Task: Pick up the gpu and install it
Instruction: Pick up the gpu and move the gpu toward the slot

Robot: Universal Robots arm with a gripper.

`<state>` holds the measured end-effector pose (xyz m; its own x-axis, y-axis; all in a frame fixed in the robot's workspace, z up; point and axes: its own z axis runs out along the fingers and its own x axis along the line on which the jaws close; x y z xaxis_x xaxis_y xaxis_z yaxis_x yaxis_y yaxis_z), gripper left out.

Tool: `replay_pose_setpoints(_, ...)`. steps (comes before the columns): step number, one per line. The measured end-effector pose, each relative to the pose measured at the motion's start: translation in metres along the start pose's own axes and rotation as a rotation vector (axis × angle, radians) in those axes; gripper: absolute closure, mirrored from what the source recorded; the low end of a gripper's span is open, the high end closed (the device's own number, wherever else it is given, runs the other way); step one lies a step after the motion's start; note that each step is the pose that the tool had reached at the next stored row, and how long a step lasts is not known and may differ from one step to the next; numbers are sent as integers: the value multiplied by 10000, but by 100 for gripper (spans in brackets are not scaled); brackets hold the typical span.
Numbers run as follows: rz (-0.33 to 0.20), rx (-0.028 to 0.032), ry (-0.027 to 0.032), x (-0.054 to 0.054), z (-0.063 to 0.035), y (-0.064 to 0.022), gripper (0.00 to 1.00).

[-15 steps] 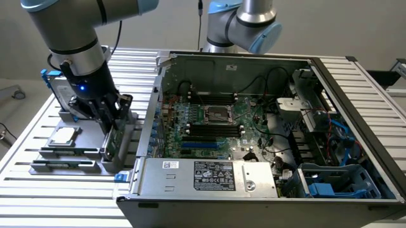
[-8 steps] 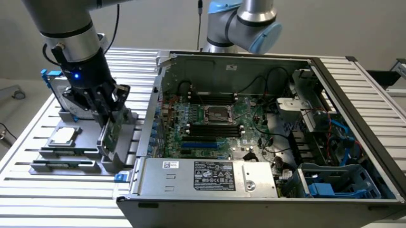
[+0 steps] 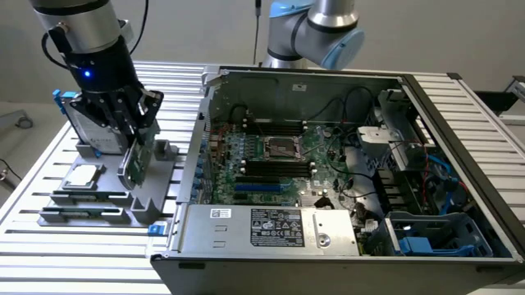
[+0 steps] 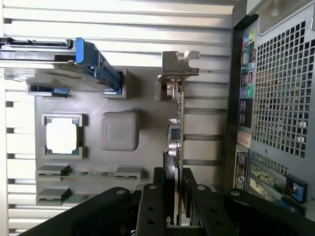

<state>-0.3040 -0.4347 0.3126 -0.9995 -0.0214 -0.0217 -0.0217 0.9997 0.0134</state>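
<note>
The gpu [image 3: 134,161] stands on edge over the grey holder [image 3: 150,206] on the exterior view's left, its green board facing the open computer case [image 3: 271,228]. My gripper [image 3: 130,130] comes down on it from above. In the wrist view the gpu [image 4: 174,140] shows edge-on, with its silver bracket [image 4: 179,66] at the far end. My black fingers [image 4: 152,199] press on both its faces, so the gripper [image 4: 173,173] is shut on the card. Whether the card's lower edge still sits in the holder is unclear.
A silver hard drive with blue rails [image 3: 85,126] stands upright in the holder behind the gripper. A square CPU chip [image 3: 82,176] lies beside it. Inside the case the motherboard [image 3: 275,161] shows blue and black slots [image 3: 258,185]. The case's rear panel [image 4: 280,98] is close to the card.
</note>
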Motion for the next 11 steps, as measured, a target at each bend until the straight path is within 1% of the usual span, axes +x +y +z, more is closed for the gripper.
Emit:
replay_pose_setpoints(6,-2,-1,-1,-22,-273,3,74)
replay_pose_setpoints(8,-1,-1,-1,-70,-363,3,74)
replay_pose_setpoints(11,-1,0,5,-205,-496,1,74)
